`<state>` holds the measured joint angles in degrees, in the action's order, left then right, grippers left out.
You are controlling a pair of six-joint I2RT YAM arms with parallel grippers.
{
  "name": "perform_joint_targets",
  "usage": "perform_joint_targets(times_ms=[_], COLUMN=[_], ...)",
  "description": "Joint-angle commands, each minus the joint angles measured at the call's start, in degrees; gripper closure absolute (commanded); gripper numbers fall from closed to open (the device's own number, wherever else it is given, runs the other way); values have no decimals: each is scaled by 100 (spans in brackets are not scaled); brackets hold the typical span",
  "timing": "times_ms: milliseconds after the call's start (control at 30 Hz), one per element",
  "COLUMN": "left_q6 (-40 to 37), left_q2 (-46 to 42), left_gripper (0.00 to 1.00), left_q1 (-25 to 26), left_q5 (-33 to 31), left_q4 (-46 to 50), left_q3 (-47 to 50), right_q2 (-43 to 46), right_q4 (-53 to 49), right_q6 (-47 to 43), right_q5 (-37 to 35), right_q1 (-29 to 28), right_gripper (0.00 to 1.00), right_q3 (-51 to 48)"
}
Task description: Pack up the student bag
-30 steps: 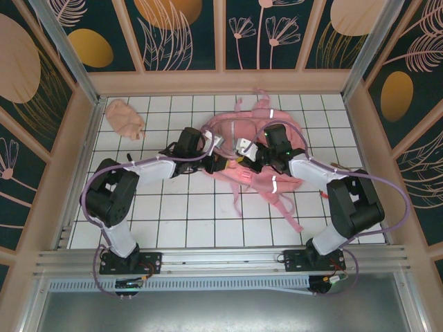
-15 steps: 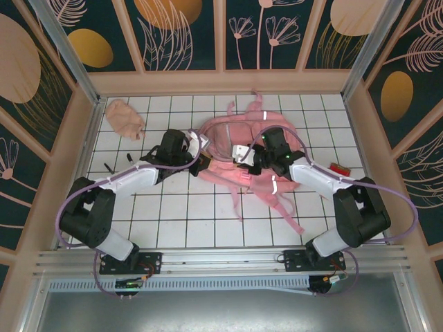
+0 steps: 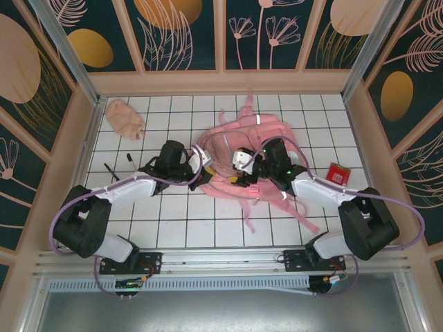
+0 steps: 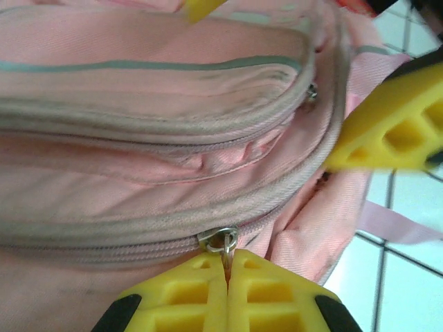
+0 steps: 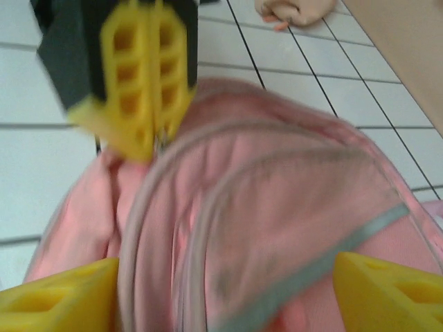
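Note:
The student bag (image 3: 228, 142) lies pink and soft in the middle of the tiled table, straps trailing toward the near edge. My left gripper (image 3: 199, 173) is at the bag's left edge, shut on the metal zip pull (image 4: 225, 242) of a closed zip; its yellow fingers (image 4: 273, 294) press together around the pull. My right gripper (image 3: 243, 166) is over the bag from the right, open wide, with its fingertips (image 5: 62, 297) spread either side of the pink fabric (image 5: 277, 207) and nothing held. The left gripper (image 5: 149, 90) shows beyond the bag in the right wrist view.
A peach cloth pouch (image 3: 124, 117) lies at the far left corner. Two black pens (image 3: 130, 163) lie left of the left arm. A small red packet (image 3: 337, 173) sits on the tiles to the right of the bag. Wooden walls enclose the table.
My right gripper has opened from shut and slid toward the near edge. The left arm has drawn back left and toward the near edge, still on the zip pull. Pens and the red packet are now uncovered.

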<state>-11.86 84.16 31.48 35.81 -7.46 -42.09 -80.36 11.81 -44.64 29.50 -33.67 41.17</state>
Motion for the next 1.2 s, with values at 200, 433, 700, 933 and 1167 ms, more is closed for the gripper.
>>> perform_joint_targets(times_ms=[200,433,700,933,1167], left_q6=[748,380,-1177,-1742,-2987], left_q2=[-439,-639,-232,-574,-147], left_gripper=[100,100,100,69,76], left_q1=[288,-566,-784,-420,15], left_q5=[52,-1106,241,1148,895], left_q4=[-1062,-648,273,12,568], left_q3=[148,487,114,287,-163], right_q2=[-794,-3,415,741,999], right_q4=[-735,-1618,-1339,-1093,-911], right_q6=[478,-1116,-1317,-1166,-1191], right_q5=[-873,-141,-95,259,609], right_q1=[-509,-382,-161,-53,-110], right_gripper=[78,100,100,100,100], right_q3=[500,226,-51,-227,-346])
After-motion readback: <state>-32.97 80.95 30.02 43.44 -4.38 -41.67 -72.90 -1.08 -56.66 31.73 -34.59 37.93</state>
